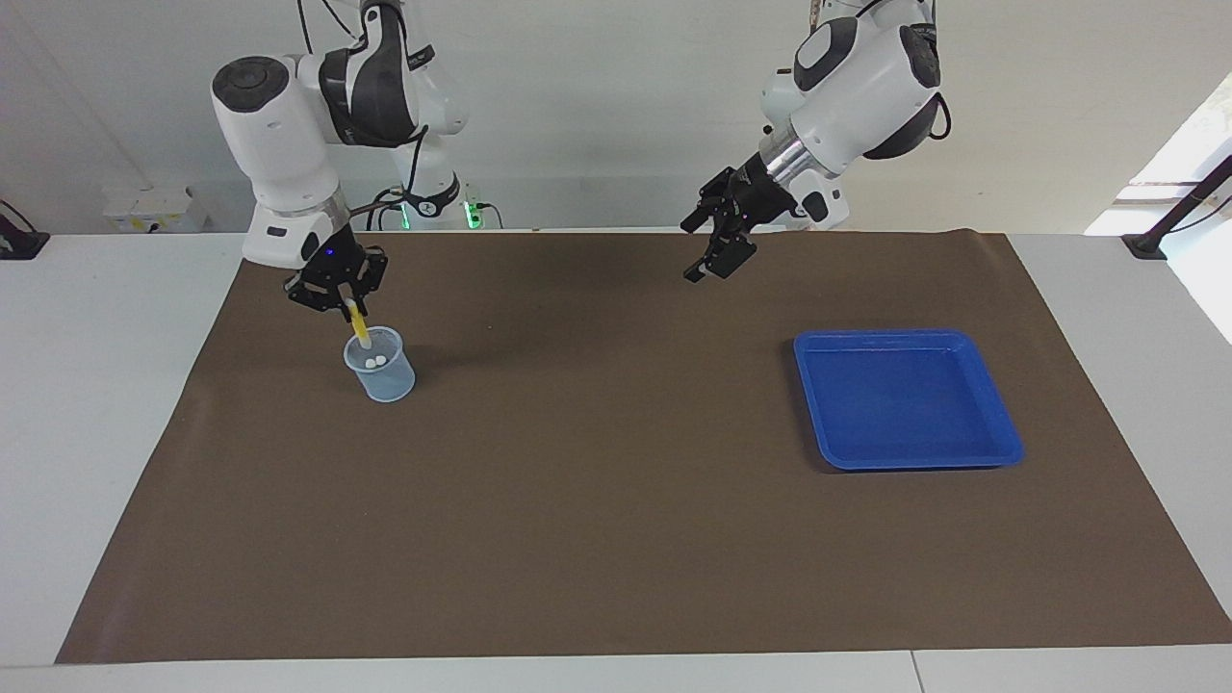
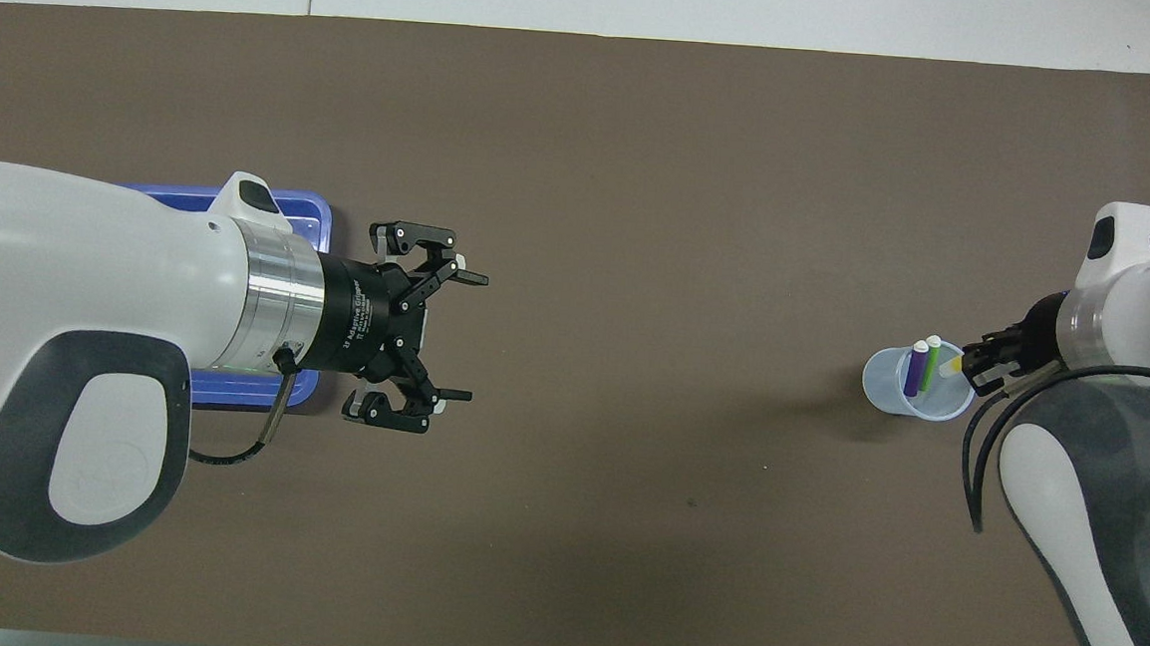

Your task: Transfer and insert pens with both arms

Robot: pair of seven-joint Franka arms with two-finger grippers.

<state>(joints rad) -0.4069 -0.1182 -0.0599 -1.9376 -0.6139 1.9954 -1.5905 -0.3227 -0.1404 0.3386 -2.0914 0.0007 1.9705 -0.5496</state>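
Facing view: right claw (image 1: pixel 348 306) clamps the yellow pen (image 1: pixel 359 327) over the cup (image 1: pixel 381 366) at 9 o'clock; left claw (image 1: pixel 714 262) hangs empty, spread wide

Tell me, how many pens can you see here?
3. The purple pen and green pen stand in the clear cup; the yellow pen, held by the right claw, is entering it.

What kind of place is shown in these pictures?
Probably a robotics lab: two white arms are mounted at a plain white table covered by a brown mat, with only a clear cup of pens and a blue tray as props.
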